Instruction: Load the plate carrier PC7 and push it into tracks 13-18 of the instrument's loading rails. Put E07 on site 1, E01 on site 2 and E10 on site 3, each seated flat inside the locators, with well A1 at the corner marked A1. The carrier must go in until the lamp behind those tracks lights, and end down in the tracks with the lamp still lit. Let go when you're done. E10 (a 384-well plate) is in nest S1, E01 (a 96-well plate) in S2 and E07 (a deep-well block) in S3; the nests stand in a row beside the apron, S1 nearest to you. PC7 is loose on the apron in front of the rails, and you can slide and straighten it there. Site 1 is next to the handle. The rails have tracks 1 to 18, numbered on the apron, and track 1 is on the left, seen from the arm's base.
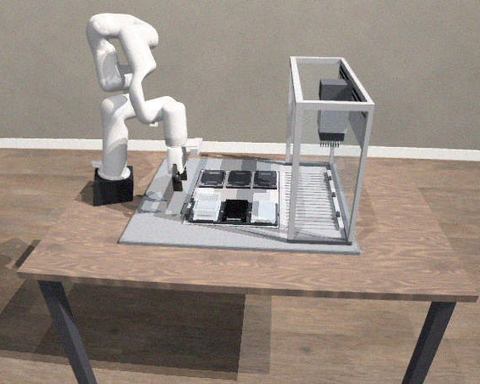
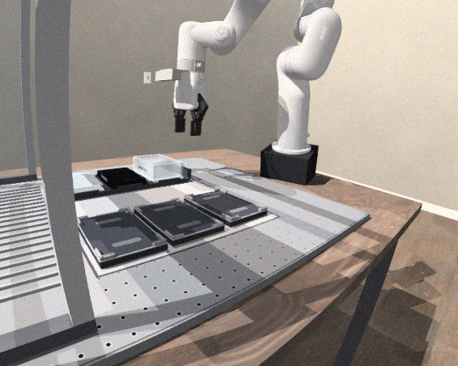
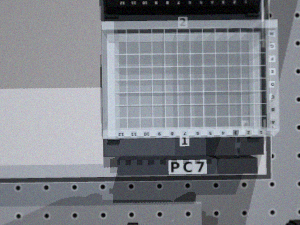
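Carrier PC7 (image 3: 187,167) lies on the apron (image 1: 162,231), three plates aboard, empty nests (image 1: 239,178) behind it.

my white arm, my black pincer

my arm (image 2: 297,65) is glossy white, built of rounded tubular links. it stands on a black block base (image 2: 306,170). a grey band rings my wrist, a small white box juts beside it. my gripper (image 2: 187,121) has black fingers.
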`<state>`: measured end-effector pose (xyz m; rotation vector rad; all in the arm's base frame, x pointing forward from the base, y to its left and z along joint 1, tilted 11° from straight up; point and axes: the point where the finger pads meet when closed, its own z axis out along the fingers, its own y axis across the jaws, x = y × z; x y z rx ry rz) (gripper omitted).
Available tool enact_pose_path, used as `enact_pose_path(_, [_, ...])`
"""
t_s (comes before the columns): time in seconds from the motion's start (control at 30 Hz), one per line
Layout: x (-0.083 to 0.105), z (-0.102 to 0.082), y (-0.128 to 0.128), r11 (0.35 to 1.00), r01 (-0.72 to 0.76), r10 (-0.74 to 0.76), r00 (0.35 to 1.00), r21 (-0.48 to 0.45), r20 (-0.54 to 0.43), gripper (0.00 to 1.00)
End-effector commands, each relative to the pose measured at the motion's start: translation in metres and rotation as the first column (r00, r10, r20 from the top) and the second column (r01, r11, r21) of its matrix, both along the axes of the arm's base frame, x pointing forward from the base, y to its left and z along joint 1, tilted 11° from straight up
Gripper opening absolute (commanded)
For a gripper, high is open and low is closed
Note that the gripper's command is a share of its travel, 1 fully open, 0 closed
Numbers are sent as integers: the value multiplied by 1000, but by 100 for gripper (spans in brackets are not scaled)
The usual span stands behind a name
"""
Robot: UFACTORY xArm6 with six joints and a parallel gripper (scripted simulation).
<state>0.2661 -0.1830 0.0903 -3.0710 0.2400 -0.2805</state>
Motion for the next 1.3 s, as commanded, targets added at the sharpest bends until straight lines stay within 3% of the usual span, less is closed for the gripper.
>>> enact_pose_path(0.0, [1, -4, 0, 1000, 0, 0, 1000, -2, 2, 82])
enact_pose_path(1.27, [12, -60, 2, 1000, 0, 0, 1000, -1, 2, 82])
